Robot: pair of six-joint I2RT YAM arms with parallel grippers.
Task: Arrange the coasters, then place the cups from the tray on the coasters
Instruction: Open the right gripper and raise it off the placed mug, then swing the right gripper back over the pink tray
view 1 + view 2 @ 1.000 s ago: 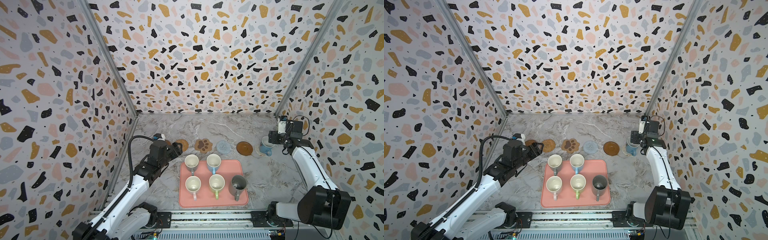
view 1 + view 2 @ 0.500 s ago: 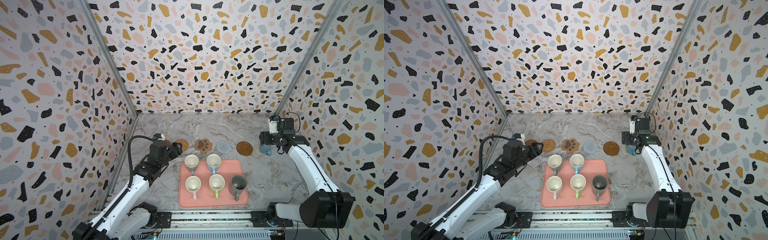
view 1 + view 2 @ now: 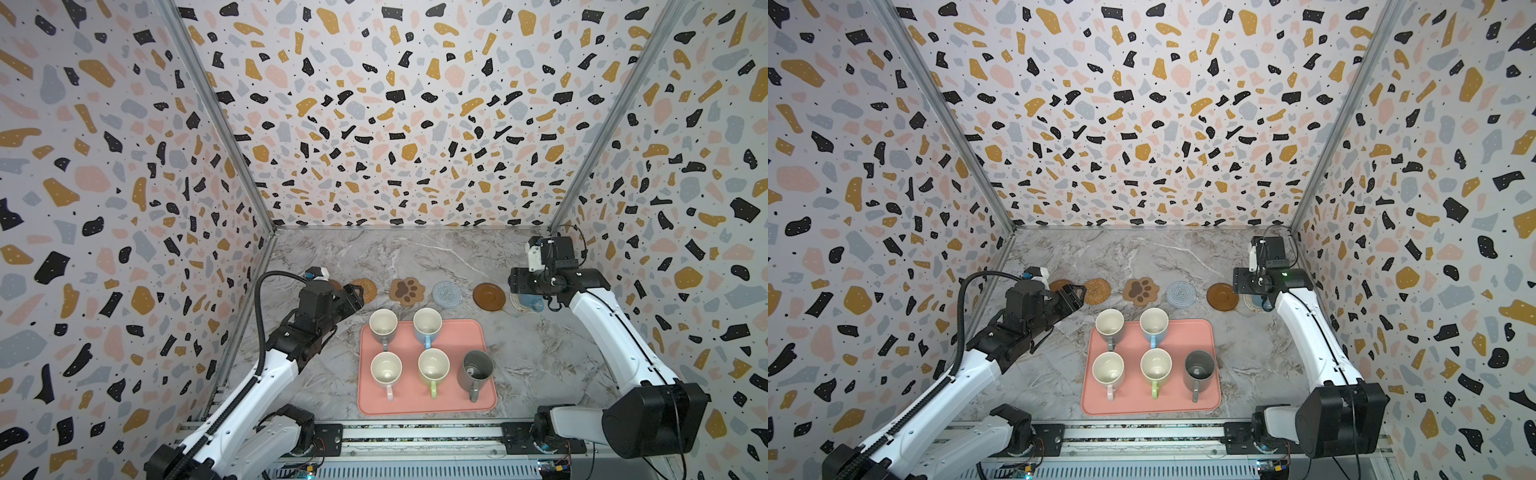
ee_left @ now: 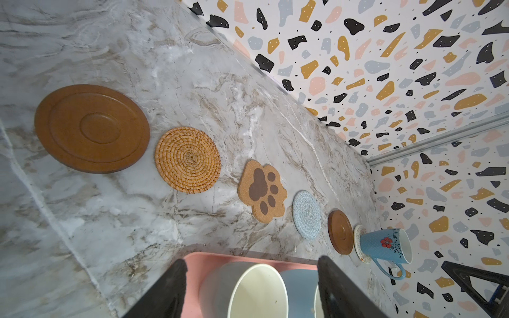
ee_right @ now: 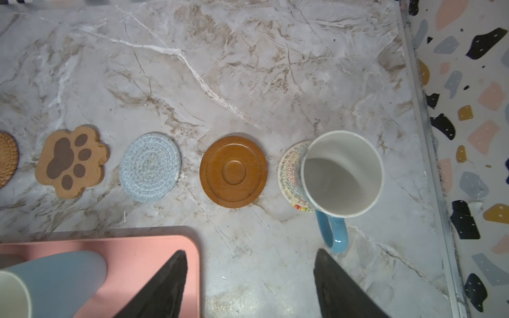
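Several coasters lie in a row: a brown disc [image 4: 92, 128], rattan round [image 3: 365, 288], paw print [image 3: 408, 291], grey-blue round [image 3: 447, 293], another brown disc [image 3: 489, 296] and a cream woven round [image 5: 289, 176]. A light blue cup [image 5: 341, 172] stands on the cream one. The pink tray [image 3: 457, 332] holds a grey-beige cup [image 3: 383, 326], a light blue cup [image 3: 427, 324], a pink cup [image 3: 386, 370], a green cup [image 3: 433, 368] and a dark grey cup [image 3: 475, 368]. My left gripper [image 3: 356, 298] is open beside the tray's far left corner. My right gripper [image 5: 250, 256] is open and empty above the table by the cup's handle.
Terrazzo-patterned walls close in the marble table on three sides. The right wall's metal edge [image 5: 429, 154] runs close to the cup on the cream coaster. A rail [image 3: 415, 436] with both arm bases runs along the front edge.
My right gripper has lifted and drawn left, away from the light blue cup, which stays on the cream coaster. The left arm has not moved.
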